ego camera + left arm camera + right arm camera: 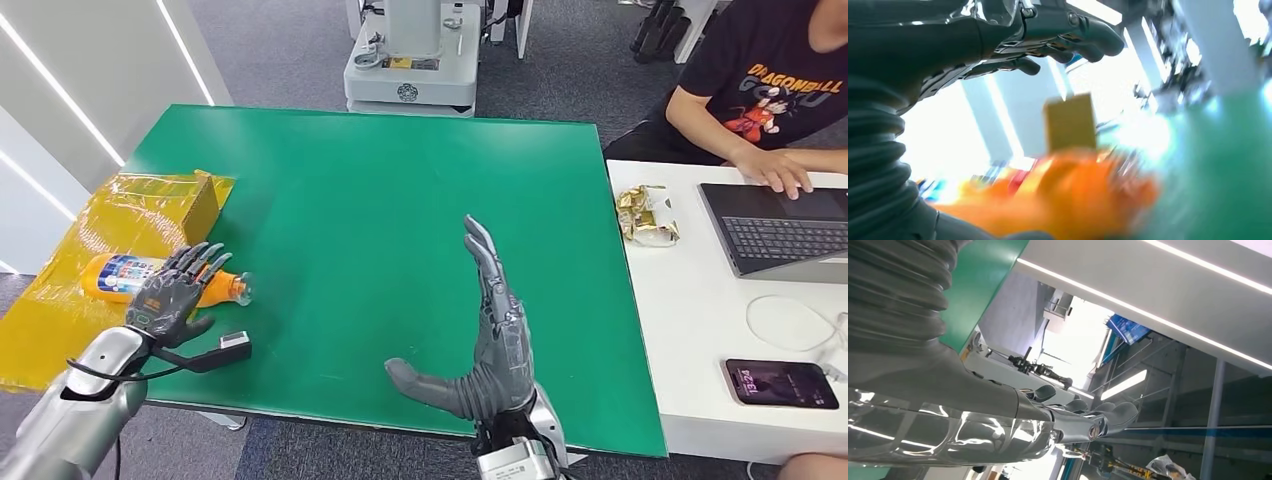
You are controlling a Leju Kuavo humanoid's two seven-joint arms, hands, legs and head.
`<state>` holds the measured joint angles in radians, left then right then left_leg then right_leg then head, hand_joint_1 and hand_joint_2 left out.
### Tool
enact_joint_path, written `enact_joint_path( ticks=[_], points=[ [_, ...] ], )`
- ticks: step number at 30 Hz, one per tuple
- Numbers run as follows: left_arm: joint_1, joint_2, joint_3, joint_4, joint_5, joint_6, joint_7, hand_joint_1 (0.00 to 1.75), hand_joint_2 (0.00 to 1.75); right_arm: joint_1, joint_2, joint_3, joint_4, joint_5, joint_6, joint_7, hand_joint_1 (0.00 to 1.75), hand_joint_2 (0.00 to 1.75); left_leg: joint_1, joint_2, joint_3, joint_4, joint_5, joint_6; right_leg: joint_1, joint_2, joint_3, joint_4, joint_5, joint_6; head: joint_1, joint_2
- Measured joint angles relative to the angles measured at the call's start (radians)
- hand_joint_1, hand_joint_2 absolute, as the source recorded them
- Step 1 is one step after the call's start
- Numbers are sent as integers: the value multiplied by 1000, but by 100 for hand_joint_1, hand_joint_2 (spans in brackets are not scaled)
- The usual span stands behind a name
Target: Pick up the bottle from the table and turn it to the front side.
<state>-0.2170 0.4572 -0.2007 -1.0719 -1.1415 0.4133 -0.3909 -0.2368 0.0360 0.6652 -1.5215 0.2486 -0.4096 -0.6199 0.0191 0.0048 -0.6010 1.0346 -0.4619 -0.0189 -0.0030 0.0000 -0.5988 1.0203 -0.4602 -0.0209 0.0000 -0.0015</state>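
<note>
Two hands work this table: nearest the robot, the right hand [495, 340] stands over the green table [400, 200] with its fingers straight and spread, thumb out to the side, holding nothing. The left hand [172, 295] reaches across the table's left edge, fingers apart and draped over the bottle [130, 277]; from the head view I cannot tell whether it already touches, and it has not closed around it. In the left wrist view the fingers [1083, 37] arch apart above the blurred orange bottle [1048, 200]. The bottle lies on its side on a yellow plastic sheet [60, 320], its small cap pointing toward the green surface. It looks like a thin plastic drink bottle, full of orange liquid, so probably moderately heavy, smooth, prone to roll, and slightly squeezable. The labelled middle seems the best place to wrap the fingers, since the neck is narrow. Just beyond it sits a closed yellow box [150, 205] wrapped in the same film; its contents are hidden. Farther right, a person [770, 90] types on a laptop [790, 230].
</note>
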Motion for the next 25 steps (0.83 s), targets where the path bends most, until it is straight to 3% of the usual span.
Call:
enact_joint_path(
  ticks=[4,9,12,15,19,25],
  points=[
    [6,-58,5,-118,190,31,-109,0,175,1,1,-1,0,6,5,6,0,175,0,0,0,0,0,0,0,0,0,-1,0,0,0,0],
    [1,-161,-6,-233,547,42,-269,0,175,6,1,-3,-6,22,7,10,0,175,0,-1,0,1,0,0,0,-1,0,-1,0,0,0,0],
    [-1,-200,-24,-268,625,45,-287,0,175,9,1,-4,-10,24,6,12,0,175,0,0,0,1,0,0,0,0,0,-1,0,0,0,0],
    [-3,-249,-46,-311,842,13,-302,0,175,13,1,-6,-13,24,0,16,0,175,0,-1,0,1,0,0,0,0,0,-1,0,0,0,0],
    [-6,-364,-84,-365,1160,-52,-309,0,175,13,0,-6,-13,15,-21,20,0,175,-1,-2,-1,1,0,1,0,-1,0,-1,0,1,0,0],
    [6,-494,-147,-393,1440,-146,-310,0,175,13,0,3,-12,3,-57,25,0,175,-1,-1,-1,1,-1,1,-1,-1,0,-1,1,1,0,0]
  ],
)
